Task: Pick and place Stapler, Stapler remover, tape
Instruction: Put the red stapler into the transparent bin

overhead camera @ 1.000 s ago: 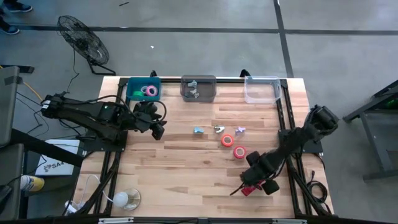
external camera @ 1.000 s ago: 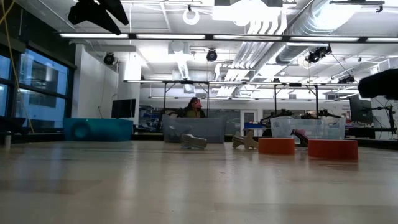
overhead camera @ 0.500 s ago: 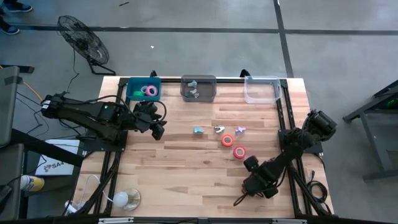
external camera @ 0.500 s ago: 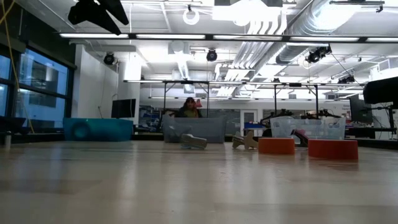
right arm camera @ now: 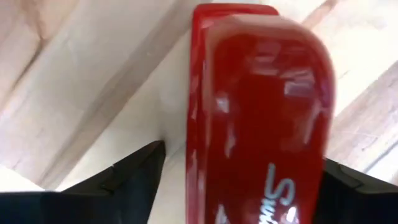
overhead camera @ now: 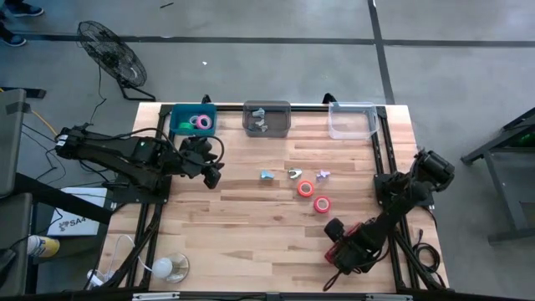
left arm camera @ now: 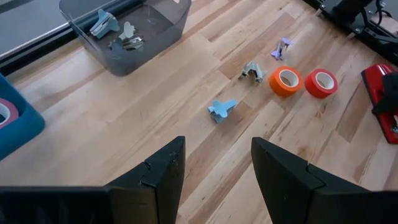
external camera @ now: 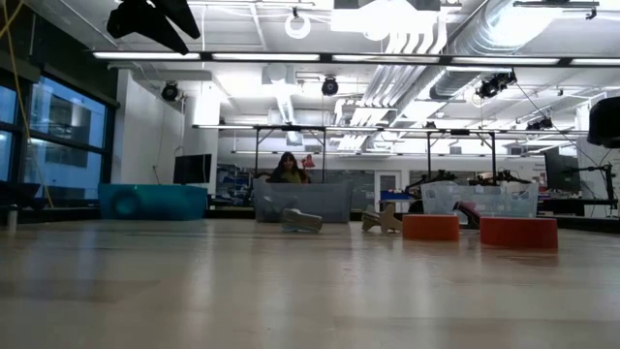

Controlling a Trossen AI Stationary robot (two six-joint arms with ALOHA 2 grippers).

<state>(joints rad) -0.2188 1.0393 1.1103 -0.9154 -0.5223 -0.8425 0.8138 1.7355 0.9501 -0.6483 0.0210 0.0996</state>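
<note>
Straddling the red stapler [right arm camera: 258, 118] on the worktop [overhead camera: 251, 217], the right gripper [overhead camera: 347, 253] has its jaws spread, one on each side, not yet pinching; two tape rolls [left arm camera: 303, 81] and three staple removers [left arm camera: 222, 109] remain unplaced beyond the idle left gripper [left arm camera: 217, 168], jaws parted.

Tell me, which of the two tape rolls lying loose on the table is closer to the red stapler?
The red roll: it lies nearer the stapler than the orange roll beside it.

My 4 cameras
1 looks down, 1 sits low, 2 ride my wrists; top and left-wrist cameras both see the tape rolls [overhead camera: 306, 189].
</note>
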